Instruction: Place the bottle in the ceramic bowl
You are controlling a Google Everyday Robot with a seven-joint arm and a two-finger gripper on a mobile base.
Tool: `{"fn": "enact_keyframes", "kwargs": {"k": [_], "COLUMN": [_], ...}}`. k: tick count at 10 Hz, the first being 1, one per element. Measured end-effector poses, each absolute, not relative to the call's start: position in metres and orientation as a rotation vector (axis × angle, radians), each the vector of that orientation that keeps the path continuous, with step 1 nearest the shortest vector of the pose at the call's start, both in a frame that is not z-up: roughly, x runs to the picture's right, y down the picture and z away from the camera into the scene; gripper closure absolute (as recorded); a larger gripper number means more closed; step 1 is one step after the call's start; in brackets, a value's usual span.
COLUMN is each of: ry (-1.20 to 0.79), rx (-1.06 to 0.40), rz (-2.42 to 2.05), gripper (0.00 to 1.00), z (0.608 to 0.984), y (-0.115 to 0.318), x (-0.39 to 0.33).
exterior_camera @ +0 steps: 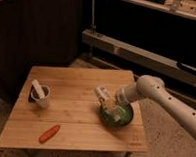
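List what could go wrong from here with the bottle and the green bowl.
1. The bottle sits tilted at the gripper, over the left rim of the ceramic bowl rather than its middle; released here, it might strike the rim and roll onto the table.
2. The bowl lies near the table's right front corner, so a nudge from the arm could push it toward the edge.

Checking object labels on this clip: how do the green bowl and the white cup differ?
The bowl is green, wide and shallow; the cup is white, narrower and taller. The bowl sits near the table's right front corner, the cup near its left edge. A white stick leans in the cup, while the gripper holds the bottle at the bowl's left rim. Both stand upright on the table.
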State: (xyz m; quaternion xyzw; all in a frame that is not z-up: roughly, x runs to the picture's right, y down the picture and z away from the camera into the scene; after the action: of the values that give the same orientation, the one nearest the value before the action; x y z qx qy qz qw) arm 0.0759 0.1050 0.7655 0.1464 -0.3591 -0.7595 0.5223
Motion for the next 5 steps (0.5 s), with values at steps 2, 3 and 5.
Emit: {"fn": "enact_keyframes", "kwargs": {"k": [2,3,5], "ry": [-0.859,-0.859,-0.859], "rx": [0.356,0.357,0.359], "rz": [-1.821,-1.821,-1.824], "gripper": [0.19,0.19,0.19], "z": [0.7658,0.7658,0.7656], "y": [0.1046,0.1045,0.1050], "x": [0.0752,0.0749,0.0743]}}
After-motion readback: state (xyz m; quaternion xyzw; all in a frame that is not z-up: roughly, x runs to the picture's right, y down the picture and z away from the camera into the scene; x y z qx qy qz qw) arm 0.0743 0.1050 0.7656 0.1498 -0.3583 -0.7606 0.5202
